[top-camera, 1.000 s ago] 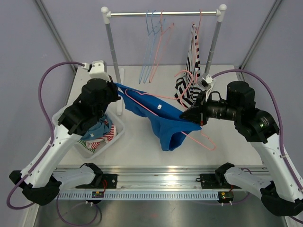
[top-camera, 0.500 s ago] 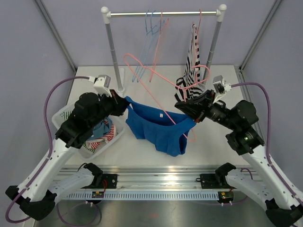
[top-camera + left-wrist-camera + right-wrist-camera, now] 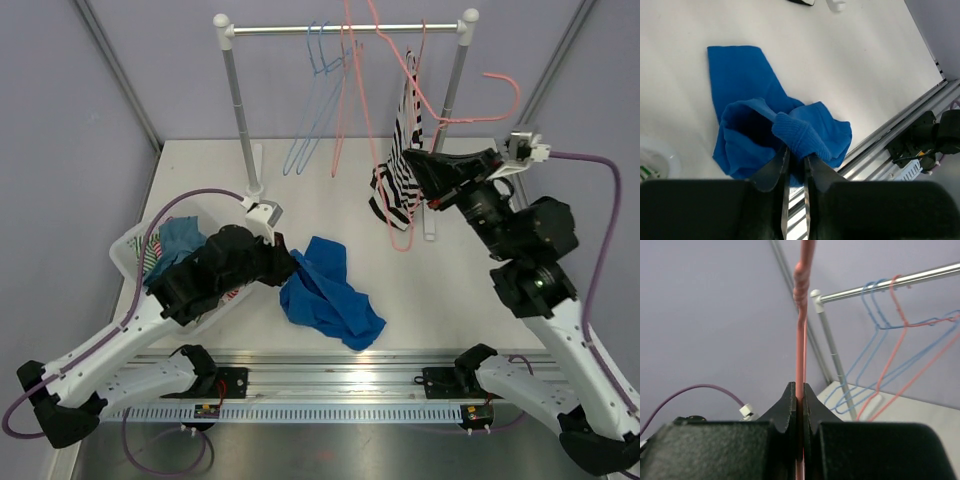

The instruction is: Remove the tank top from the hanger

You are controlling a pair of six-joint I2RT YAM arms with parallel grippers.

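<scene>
The worktop [image 3: 200, 190] is carrying a garment rack [image 3: 280, 30] at its 12 o'clock edge and a white basket [image 3: 135, 245] of mixed clothes at its 8 o'clock corner.

The blue tank top [image 3: 330, 295] is lying crumpled on the worktop at 6 o'clock, just beside the basket, free of any hanger. One corner of it is lifting toward the left gripper [image 3: 285, 262], which is reaching in from 9 o'clock. In the left wrist view the fingers [image 3: 782, 165] are standing narrow, with a rolled fold of the tank top [image 3: 740, 80] sitting between their tips.

A striped garment [image 3: 408, 100] is hanging from the rail toward 1 o'clock.

The right gripper [image 3: 410, 158] is holding the pink hanger [image 3: 518, 88] raised at 2 o'clock, beside the striped garment. In the right wrist view its fingers [image 3: 790, 405] are clamping tight on the hanger wire [image 3: 800, 275].

Empty blue hangers [image 3: 315, 110] are hanging at the middle of the rail.
</scene>
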